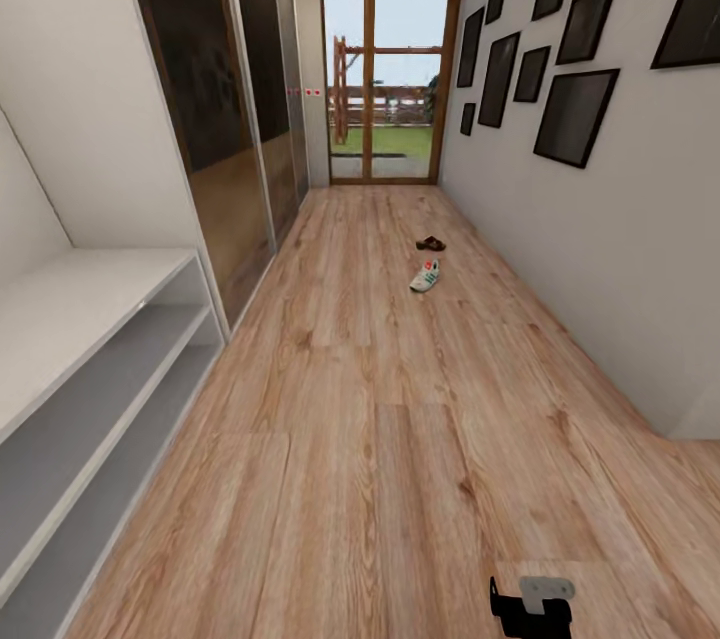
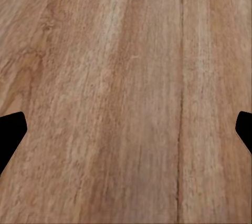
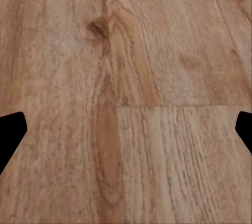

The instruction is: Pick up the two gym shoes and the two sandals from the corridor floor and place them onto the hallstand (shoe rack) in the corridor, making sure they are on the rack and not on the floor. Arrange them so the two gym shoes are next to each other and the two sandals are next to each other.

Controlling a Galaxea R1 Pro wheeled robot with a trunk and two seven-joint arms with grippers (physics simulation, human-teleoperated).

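White gym shoe (image 1: 425, 276), green stripes, red-orange heel, on corridor floor (image 1: 380, 439) mid-hall; brown sandal (image 1: 431, 243) just beyond. Left gripper (image 2: 126, 129) and right gripper (image 3: 126, 129) spread wide, empty, above planks.

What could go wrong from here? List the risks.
1. The gym shoe and the sandal lie far down the corridor floor, so approach errors could add up.
2. They lie close together; grasping one might nudge the other.
3. The hallstand sits at the left, so carrying means turning back.

Home corridor, wood-plank floor (image 1: 400, 439), framed pictures (image 1: 575, 114), glazed door (image 1: 390, 79)
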